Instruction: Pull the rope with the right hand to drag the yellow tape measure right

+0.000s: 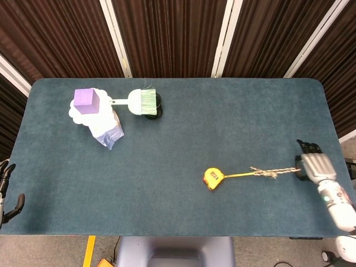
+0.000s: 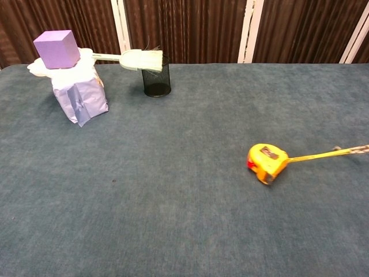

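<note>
The yellow tape measure lies on the blue table right of centre, its yellow blade stretched rightward to a knotted rope. My right hand grips the rope's far end near the table's right edge. In the chest view the tape measure sits at the right with its blade running off the frame edge, and the right hand is out of that view. The fingers of my left hand show at the far left edge above the table's height, apart and holding nothing.
A purple cube rests on a white and lilac bag at the back left. A pale green brush lies across a black mesh cup beside it.
</note>
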You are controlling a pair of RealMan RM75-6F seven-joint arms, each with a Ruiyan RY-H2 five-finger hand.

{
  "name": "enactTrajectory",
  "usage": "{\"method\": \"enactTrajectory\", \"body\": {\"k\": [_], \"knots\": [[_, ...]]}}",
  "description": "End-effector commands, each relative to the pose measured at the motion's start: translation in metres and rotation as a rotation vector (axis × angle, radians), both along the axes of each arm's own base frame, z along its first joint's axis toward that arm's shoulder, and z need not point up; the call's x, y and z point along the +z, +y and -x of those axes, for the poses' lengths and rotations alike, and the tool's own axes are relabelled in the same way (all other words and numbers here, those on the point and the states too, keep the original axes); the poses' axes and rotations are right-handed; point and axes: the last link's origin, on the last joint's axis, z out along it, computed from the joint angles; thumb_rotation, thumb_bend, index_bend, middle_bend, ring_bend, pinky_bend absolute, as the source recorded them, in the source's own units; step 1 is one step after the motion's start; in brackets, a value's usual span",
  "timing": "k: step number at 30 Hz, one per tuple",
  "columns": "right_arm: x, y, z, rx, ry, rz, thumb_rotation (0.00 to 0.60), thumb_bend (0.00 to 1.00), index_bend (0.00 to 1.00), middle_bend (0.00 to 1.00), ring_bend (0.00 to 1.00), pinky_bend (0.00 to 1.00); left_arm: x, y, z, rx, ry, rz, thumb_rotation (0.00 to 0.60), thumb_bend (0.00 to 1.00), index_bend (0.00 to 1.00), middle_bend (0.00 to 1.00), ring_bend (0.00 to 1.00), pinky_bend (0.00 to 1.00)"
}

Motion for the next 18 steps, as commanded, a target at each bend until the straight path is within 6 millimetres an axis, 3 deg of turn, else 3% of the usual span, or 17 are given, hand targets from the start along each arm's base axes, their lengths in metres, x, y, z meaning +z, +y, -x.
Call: {"method": "enactTrajectory", "body": {"k": [1,11,18], "knots": [[0.01,0.005,0.011,-0.02,0.013,0.019,0.6,0.48,0.73,0.02,0.01,0.0,0.0,0.0,0.0,0.0,0.002,0.0,0.6,0.47,0.04,0.0,0.0,0.07],[0.023,0.009,0.03,-0.063,0.038,0.077,0.6,0.48,0.74,0.02,0.01,0.0,0.001,0.0,0.002,0.003,0.001,-0.004,0.6,0.47,0.04,0.0,0.0,0.07],[0.018,0.002,0.019,-0.043,0.019,0.085,0.6,0.48,0.72,0.02,0.01,0.0,0.0,0.0,0.0,-0.002,-0.002,-0.002,0.6,0.47,0.04,0.0,0.0,0.07]]}}
